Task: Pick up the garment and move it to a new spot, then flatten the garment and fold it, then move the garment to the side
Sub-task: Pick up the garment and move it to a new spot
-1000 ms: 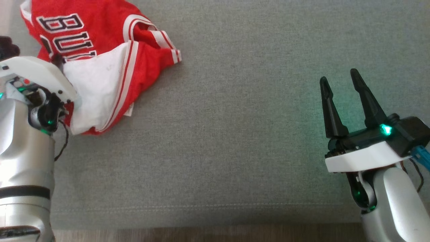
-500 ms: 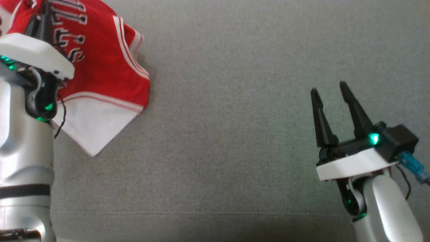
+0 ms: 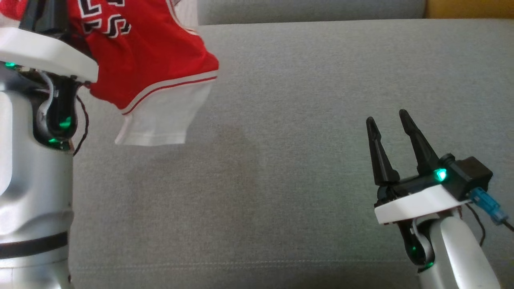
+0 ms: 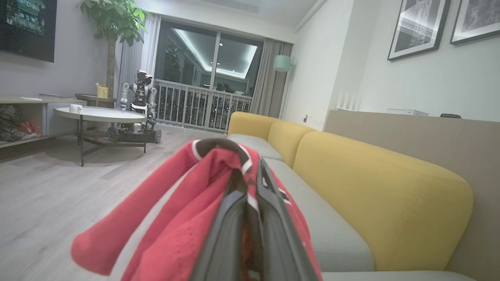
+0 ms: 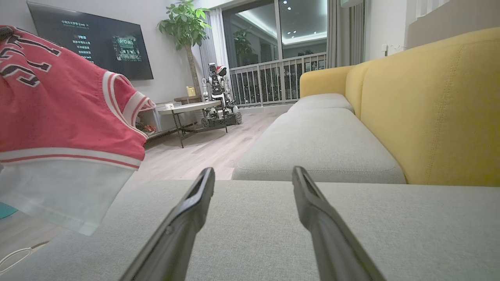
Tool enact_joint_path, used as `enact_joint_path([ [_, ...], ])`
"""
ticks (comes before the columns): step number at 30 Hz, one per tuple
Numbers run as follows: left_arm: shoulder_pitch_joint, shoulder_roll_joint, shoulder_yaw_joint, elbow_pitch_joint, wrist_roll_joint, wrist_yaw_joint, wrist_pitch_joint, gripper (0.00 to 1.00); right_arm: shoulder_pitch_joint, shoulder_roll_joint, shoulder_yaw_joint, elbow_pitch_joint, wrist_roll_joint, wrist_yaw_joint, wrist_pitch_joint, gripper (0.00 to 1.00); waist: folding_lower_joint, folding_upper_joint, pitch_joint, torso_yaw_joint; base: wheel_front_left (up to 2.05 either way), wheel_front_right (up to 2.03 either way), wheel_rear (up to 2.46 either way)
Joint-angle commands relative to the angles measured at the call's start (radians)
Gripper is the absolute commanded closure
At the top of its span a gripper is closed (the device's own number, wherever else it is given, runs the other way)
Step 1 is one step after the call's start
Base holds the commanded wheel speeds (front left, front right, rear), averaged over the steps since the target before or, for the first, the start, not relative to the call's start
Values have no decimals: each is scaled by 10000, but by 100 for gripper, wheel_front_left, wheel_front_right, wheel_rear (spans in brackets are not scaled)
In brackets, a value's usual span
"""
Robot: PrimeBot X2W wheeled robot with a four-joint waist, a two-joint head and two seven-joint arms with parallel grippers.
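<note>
In the head view, the left pincer [image 3: 42, 16] sits at the upper left corner, above its silver forearm. Its dark fingers are buried in the red basketball jersey with white trim and black-and-white lettering [image 3: 148, 60]. The jersey hangs from that pincer over the left end of the grey fabric sofa seat cushion [image 3: 301, 120], with its white lower panel lowest and a faint shadow on the cushion below it. The right pincer [image 3: 386, 116] is at the lower right, well apart from the jersey. Its two long dark fingers point up the view with a clear gap between them and nothing in it. A strip of the yellow sofa backrest [image 3: 470, 8] shows at the top right.

In the left wrist view, the left pincer's two fingers are pressed nearly together, with red cloth clamped between them. The jersey bunches over the fingers, and a fold of it droops to the left. The yellow backrest runs along the right, and the grey seat cushions lie beside it. A pale wooden floor [image 4: 58, 195] spreads to the left.

In the right wrist view, the right pincer's fingers stand wide apart and empty, low over the grey cushion. The jersey hangs at the left of the view, its white hem at the bottom, away from these fingers.
</note>
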Motion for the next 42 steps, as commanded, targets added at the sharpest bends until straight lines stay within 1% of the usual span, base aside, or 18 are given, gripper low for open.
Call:
enact_joint_path([
  [1, -358, 417, 300, -644, 128, 120, -13, 100, -22, 98, 206, -313, 87, 71, -92, 0, 0, 0, -84, -127, 0, 0, 0],
  [3, -271, 366, 343, -809, 57, 242, 80, 100, 17, 99, 190, -310, 130, 71, -92, 0, 0, 0, -128, -203, 0, 0, 0],
  [9, 82, 82, -118, -1425, -71, 154, 479, 100, 86, 99, 129, -329, 206, 71, -92, 0, 0, 0, -273, -421, 0, 0, 0],
  [13, 159, -433, -572, -1767, -207, 134, 606, 100, 29, 100, 28, -414, 234, 71, -92, 0, 0, 0, -297, -640, 0, 0, 0],
  [14, 159, -433, -572, -1767, -207, 134, 606, 100, 29, 100, 28, -414, 234, 71, -92, 0, 0, 0, -297, -640, 0, 0, 0],
  [15, 152, -577, -702, -1827, -227, 130, 620, 100, 9, 100, -1, -446, 235, 71, -93, 0, 0, 0, -285, -699, 0, 0, 0],
  [18, 99, -1049, -1042, -1924, -333, 166, 566, 100, -83, 100, -62, -532, 215, 71, -93, 0, 0, 0, -205, -955, 0, 0, 0],
  [21, -3, -1396, -1381, -1836, -429, 256, 355, 100, -197, 100, -143, -616, 203, 71, -93, 0, 0, 0, -73, -1295, 0, 0, 0],
  [23, -102, -1623, -1768, -1488, -560, 409, -66, 100, -313, 100, -235, -706, 197, 71, -93, 0, 0, 0, 106, -1702, 0, 0, 0],
  [27, -149, -1740, -2529, -533, -718, 663, -838, 100, -497, 100, -280, -859, 192, 71, -93, 0, 0, 0, 458, -2296, 0, 0, 0],
  [32, -219, -1758, -3715, 1357, -898, 1084, -1970, 100, -736, 100, -323, -946, 252, 71, -93, 0, 0, 0, 874, -3015, 0, 0, 0],
  [36, -409, -1760, -4451, 3032, -980, 1412, -2386, 100, -817, 100, -354, -990, 302, 71, -93, 0, 0, 0, 1108, -3293, 0, 0, 0],
  [37, -468, -1761, -4550, 3381, -999, 1539, -2463, 55, -826, 100, -358, -999, 309, 71, -93, 0, 0, 0, 1147, -3316, 0, 0, 0],
  [38, -529, -1761, -4653, 3675, -1036, 1614, -2524, 0, -826, 100, -372, -1009, 310, 71, -93, 0, 0, 0, 1173, -3314, 0, 0, 0],
  [42, -702, -1762, -4792, 4090, -1345, 1690, -2705, 0, -747, 100, -467, -1018, 281, 71, -93, 0, 0, 0, 1150, -3064, 0, 0, 0],
])
